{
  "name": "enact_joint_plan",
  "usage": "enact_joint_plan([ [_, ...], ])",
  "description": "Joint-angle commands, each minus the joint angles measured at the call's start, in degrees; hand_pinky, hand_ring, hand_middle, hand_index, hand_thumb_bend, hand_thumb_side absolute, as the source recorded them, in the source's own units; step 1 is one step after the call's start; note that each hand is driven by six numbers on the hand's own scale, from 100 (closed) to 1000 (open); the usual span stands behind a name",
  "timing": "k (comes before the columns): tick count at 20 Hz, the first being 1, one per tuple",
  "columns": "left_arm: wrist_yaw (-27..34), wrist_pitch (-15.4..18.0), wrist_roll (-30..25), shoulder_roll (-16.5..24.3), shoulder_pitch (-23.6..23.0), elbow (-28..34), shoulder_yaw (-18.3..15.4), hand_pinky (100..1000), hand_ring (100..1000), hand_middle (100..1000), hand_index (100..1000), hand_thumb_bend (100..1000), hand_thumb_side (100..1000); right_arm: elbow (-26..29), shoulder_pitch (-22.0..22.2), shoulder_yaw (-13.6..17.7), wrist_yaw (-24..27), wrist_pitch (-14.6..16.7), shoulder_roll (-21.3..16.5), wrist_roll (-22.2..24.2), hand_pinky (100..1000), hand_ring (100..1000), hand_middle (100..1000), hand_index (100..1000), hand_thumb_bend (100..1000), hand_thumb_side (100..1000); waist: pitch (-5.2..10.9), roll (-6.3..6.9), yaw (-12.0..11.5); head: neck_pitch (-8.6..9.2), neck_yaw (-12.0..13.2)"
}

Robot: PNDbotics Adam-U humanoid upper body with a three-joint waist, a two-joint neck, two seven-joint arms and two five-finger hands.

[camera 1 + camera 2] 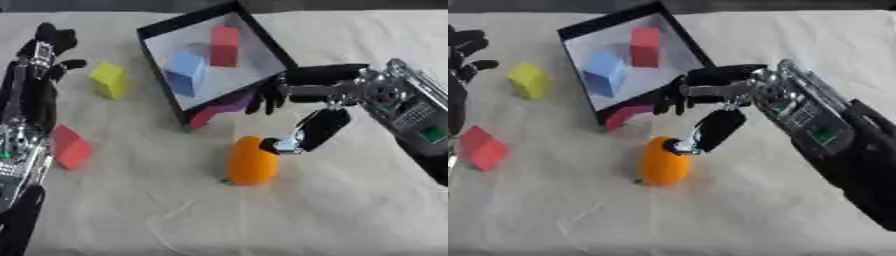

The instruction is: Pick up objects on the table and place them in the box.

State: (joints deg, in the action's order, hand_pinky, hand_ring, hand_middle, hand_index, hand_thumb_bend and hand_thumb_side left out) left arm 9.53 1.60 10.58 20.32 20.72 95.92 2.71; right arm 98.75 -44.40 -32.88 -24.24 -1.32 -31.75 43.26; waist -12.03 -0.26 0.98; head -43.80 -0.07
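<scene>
An orange rounded object (250,162) stands on the cloth in front of the box. My right hand (319,75) reaches in from the right above it. Its thumb (308,132) points down and hovers above the orange object's upper right side, while its fingers (267,100) hang relaxed by the box's near corner; the hand is open. The black-rimmed box (162,75) holds a red block (224,46) and a blue block (185,72). A purple and pink block (219,107) lies against the box's near wall, outside it. My left hand (44,47) rests open at the far left, fingers up.
A yellow block (109,80) sits left of the box. A red block (68,146) lies next to my left forearm. A beige cloth (262,220) covers the table, with bare room along the front and right.
</scene>
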Motion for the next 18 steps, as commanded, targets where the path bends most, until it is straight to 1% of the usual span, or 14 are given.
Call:
enact_joint_plan([
  [1, -0.27, 0.13, -0.17, 1.54, 0.46, 0.64, -0.02, 705, 844, 749, 727, 256, 790, -0.44, -0.41, 0.46, -1.54, 1.35, 0.09, -0.48, 753, 755, 788, 851, 380, 576, 1.89, -0.72, -0.09, -0.32, -0.10],
  [6, -0.27, 0.12, -0.16, 1.54, 0.52, 0.66, -0.05, 704, 844, 749, 726, 256, 789, -1.26, 0.31, 0.78, -1.92, 1.99, 0.62, -0.74, 750, 754, 773, 851, 386, 580, 1.79, -0.72, -0.16, -0.32, -0.18],
  [11, -0.28, 0.11, -0.13, 1.58, 0.55, 0.66, -0.08, 704, 844, 750, 726, 256, 790, -1.94, 0.93, 0.73, -2.25, 1.90, 1.40, -0.21, 741, 741, 754, 843, 391, 543, 1.73, -0.74, -0.20, -0.32, -0.15],
  [16, -0.29, 0.11, -0.16, 1.58, 0.62, 0.70, -0.09, 704, 845, 750, 726, 256, 790, -3.21, 2.15, 0.28, -3.39, 1.93, 2.28, 0.84, 739, 738, 747, 839, 388, 565, 1.63, -0.77, -0.26, -0.32, 0.03],
  [17, -0.28, 0.11, -0.15, 1.60, 0.63, 0.70, -0.09, 704, 845, 750, 726, 256, 790, -3.48, 2.42, 0.20, -3.66, 2.03, 2.42, 1.08, 738, 737, 746, 840, 391, 554, 1.60, -0.77, -0.27, -0.32, 0.03],
  [18, -0.28, 0.10, -0.17, 1.61, 0.64, 0.70, -0.07, 704, 845, 750, 726, 255, 790, -3.80, 2.68, 0.16, -3.88, 2.11, 2.61, 1.27, 738, 738, 747, 840, 385, 569, 1.57, -0.76, -0.28, -0.32, 0.02],
])
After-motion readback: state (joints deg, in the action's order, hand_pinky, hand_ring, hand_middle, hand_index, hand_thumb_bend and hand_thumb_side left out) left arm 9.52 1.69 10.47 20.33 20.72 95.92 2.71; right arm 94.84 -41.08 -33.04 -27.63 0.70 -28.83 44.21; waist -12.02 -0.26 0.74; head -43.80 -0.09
